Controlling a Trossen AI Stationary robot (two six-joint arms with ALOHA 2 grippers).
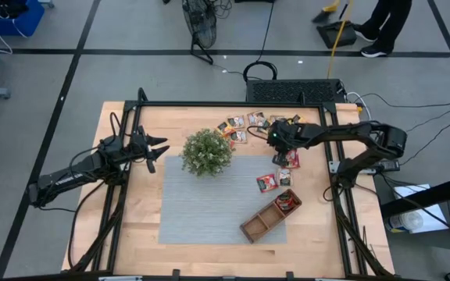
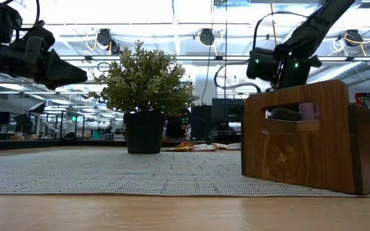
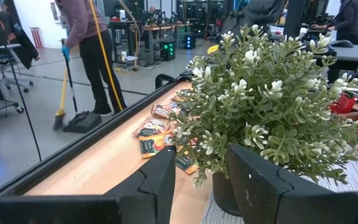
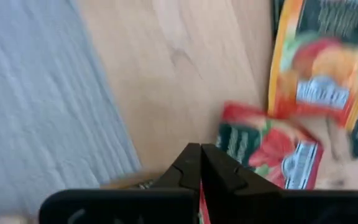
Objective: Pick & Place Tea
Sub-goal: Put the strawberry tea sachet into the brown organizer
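Tea sachets (image 1: 241, 125) lie scattered on the wood behind and to the right of the potted plant (image 1: 207, 152). More sachets (image 1: 268, 182) lie at the grey mat's right edge. One red sachet (image 1: 287, 200) lies in the far compartment of the wooden tray (image 1: 260, 222). My right gripper (image 1: 282, 158) points steeply down over the sachets right of the plant, shut on nothing. My left gripper (image 1: 158, 148) hovers open, level, left of the plant. My right gripper holds nothing between its two shut fingers (image 4: 188, 163). Only a thin red sliver of a sachet lying beneath shows in the slit between them. The fingers slant down from the table's right.
The plant stands at the mat's (image 1: 209, 199) far edge, between the two arms. Loose sachets (image 4: 272, 152) and an orange one (image 4: 325, 62) lie on the wood just beyond my right fingertips. A person with a broom stands on the floor beyond the table (image 3: 86, 50).
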